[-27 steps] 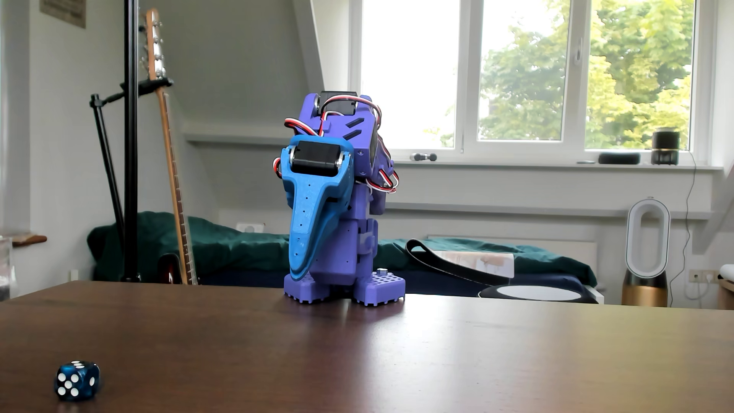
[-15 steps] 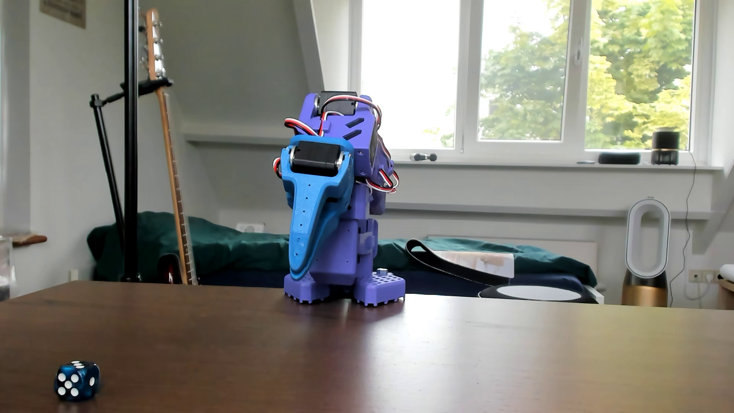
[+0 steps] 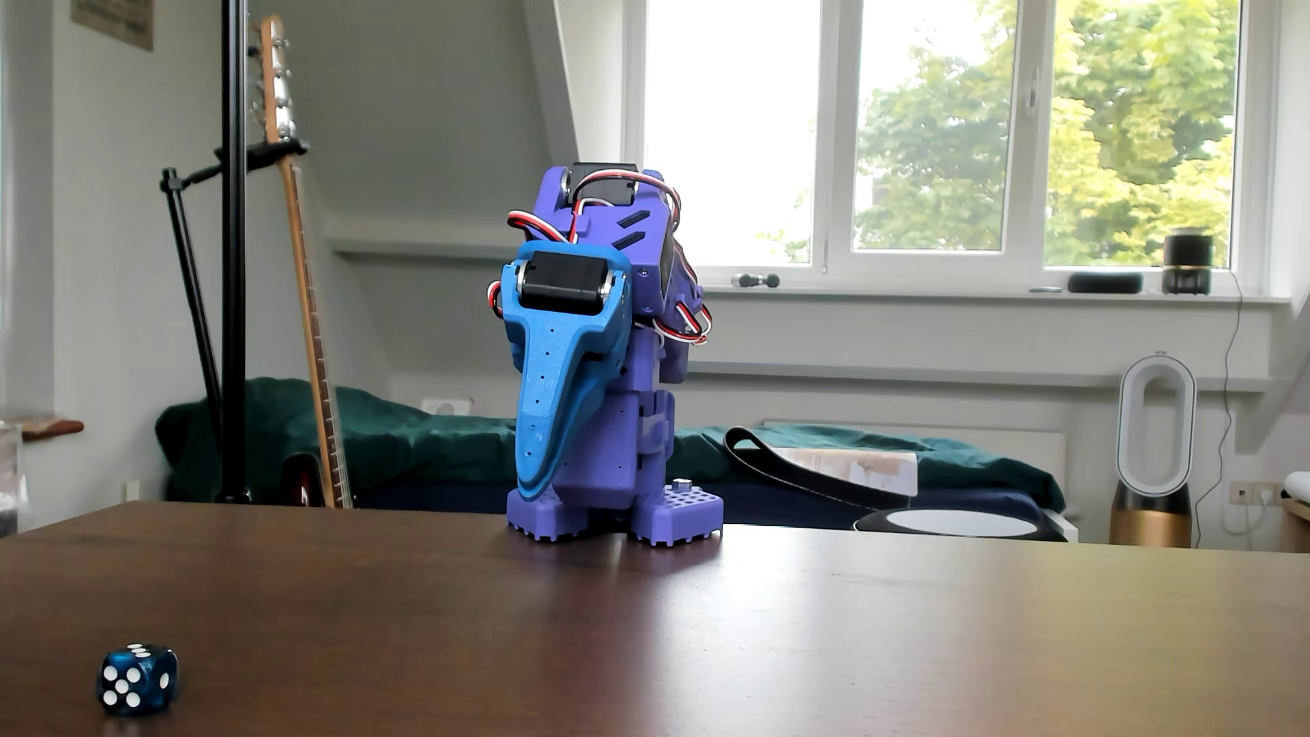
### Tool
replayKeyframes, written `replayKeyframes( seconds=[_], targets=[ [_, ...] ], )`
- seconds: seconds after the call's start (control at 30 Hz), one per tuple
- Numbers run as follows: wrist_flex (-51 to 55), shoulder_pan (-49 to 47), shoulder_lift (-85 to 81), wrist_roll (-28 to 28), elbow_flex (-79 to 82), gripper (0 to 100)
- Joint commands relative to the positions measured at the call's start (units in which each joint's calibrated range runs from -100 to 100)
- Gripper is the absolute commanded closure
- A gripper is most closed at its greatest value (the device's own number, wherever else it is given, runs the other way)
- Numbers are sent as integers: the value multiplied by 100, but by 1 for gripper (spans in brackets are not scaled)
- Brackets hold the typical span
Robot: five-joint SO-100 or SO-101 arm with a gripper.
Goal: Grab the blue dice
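Now: blue dice near table front-left edge | gripper well apart

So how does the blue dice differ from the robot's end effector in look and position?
The blue dice is dark, translucent blue with white pips; the end effector is opaque lighter blue plastic. The dice is far smaller than the end effector. The dice rests on the table near the camera at lower left, while the end effector hangs folded, tip down, against the purple arm farther back. Both are blue, and they are well apart.
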Motion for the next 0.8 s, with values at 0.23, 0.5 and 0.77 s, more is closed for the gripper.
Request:
replayKeyframes(
  seconds=[0.23, 0.5, 0.77],
  targets=[
    [345, -83, 586, 614, -4317, 98],
    [1148, 72, 5877, 630, -8159, 98],
    [1832, 121, 10289, 619, -11188, 94]
  ],
)
